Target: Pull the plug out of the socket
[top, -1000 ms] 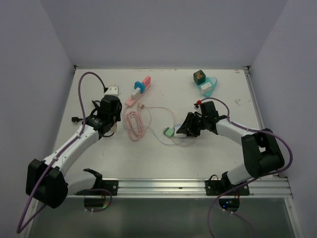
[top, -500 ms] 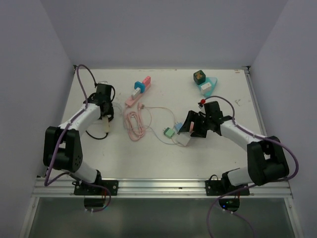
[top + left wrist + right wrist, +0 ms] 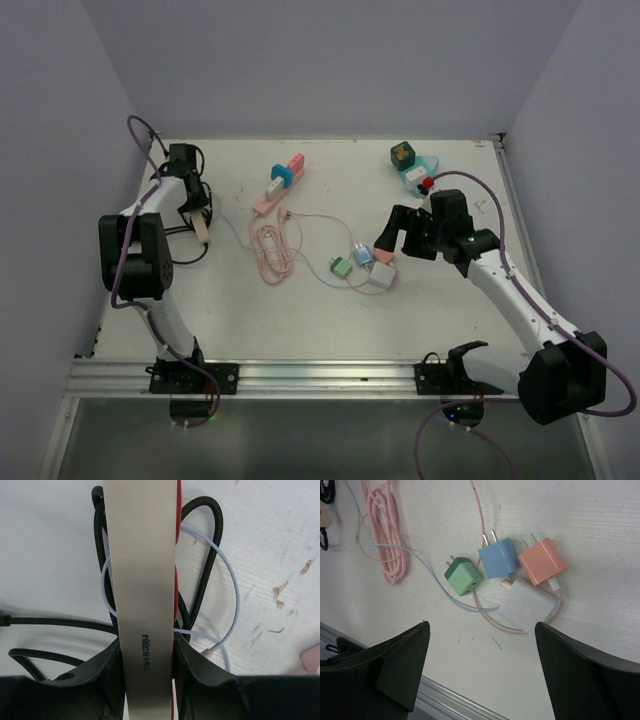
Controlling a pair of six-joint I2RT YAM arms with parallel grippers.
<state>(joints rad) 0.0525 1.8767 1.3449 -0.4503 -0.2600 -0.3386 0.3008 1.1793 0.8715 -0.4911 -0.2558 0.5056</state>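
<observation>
Left fingers (image 3: 102, 677) clamped on beige socket strip (image 3: 142, 580), upper left of top view
black cable (image 3: 210, 555) and pale blue cable (image 3: 235, 595) loop under it on counter (image 3: 300, 310); right fingers (image 3: 395, 665) spread wide, empty, over charger cluster (image 3: 498, 560) at centre frame

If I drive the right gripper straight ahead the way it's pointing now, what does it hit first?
Most likely the white charger block, lying ahead between the fingers of the open right gripper. The blue charger and salmon charger sit beyond it. Depth is unclear, so bare table could come first.
</observation>
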